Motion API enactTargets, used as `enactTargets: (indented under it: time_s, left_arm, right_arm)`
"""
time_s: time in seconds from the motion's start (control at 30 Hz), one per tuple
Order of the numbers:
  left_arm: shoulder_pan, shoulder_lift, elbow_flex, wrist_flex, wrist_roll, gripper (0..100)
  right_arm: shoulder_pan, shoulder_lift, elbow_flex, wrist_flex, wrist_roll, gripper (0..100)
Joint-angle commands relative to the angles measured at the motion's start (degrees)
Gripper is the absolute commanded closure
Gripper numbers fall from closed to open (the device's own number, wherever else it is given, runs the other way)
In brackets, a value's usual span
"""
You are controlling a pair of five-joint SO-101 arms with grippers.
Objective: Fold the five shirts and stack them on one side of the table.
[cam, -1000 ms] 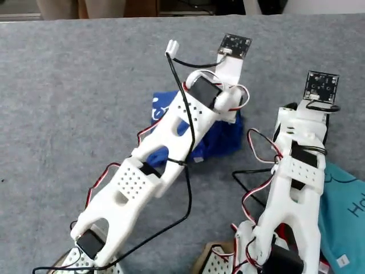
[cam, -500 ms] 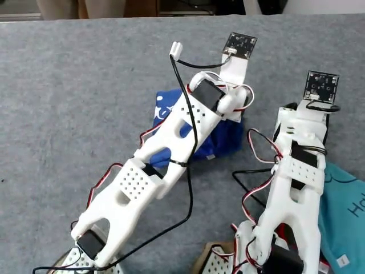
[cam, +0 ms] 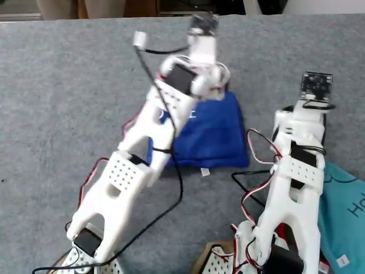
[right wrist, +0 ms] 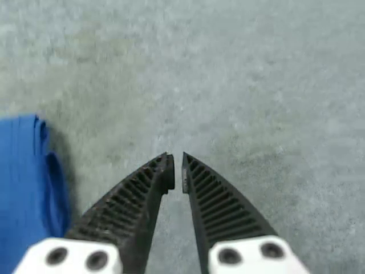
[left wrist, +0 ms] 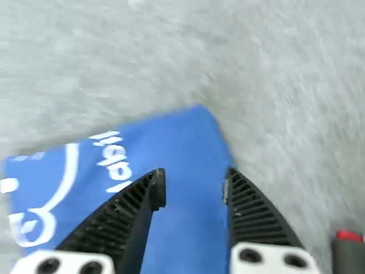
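The blue shirt (cam: 212,132) lies folded into a rough rectangle on the grey table covering (cam: 68,85), its surface fairly smooth and its edges doubled over in soft layers. It bears white lettering and a curved white line graphic, which show in the left wrist view on the part of the cloth beside one finger. A small white tag (cam: 204,172) sticks out from the hem on the side away from the fingertips.

The left gripper (left wrist: 193,185) hangs over this shirt with its fingers (left wrist: 140,197) parted by a moderate gap and nothing clamped between them. Blue cloth (left wrist: 182,148) fills the space between and under the two tips, and one corner of the shirt lies just beyond them, with bare grey covering past it. Whether the tips touch the fabric cannot be told.

The right gripper (right wrist: 177,171) has its fingers (right wrist: 214,200) drawn almost together, with a thin slit left between the tips, and it holds nothing. Bare grey covering lies under and ahead of them. The folded edge of the blue shirt (right wrist: 23,188) lies apart from these fingers, on the side toward the left arm.

A teal shirt (cam: 342,211) with dark lettering and a white tag lies well behind the right fingers, beside that arm's base.
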Motion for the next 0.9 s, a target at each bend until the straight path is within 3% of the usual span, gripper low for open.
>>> enactTargets:
  time_s: [0.0, 0.17, 0.4, 0.57, 0.87]
  left_arm:
    - [-6.1, -2.2, -5.6, 4.5, 0.2, 90]
    - [-14.2, -1.4, 0.4, 6.0, -0.9, 98]
    - [-14.5, 1.5, 5.5, 6.0, -3.9, 98]
    - [-14.4, 7.6, 5.6, 2.6, -3.9, 98]
    - [-15.5, 17.0, 5.3, -3.1, -3.6, 98]
  right_arm:
    - [-5.2, -2.0, -7.0, 8.4, 3.3, 94.7]
    - [-13.0, -1.6, -17.8, 25.6, 5.5, 94.7]
    - [-24.3, -1.5, -26.7, 44.0, 7.8, 94.7]
    - [-25.8, 2.6, -23.9, 41.7, 7.9, 94.7]
    - [-23.2, 24.7, -21.9, 29.6, 8.0, 94.8]
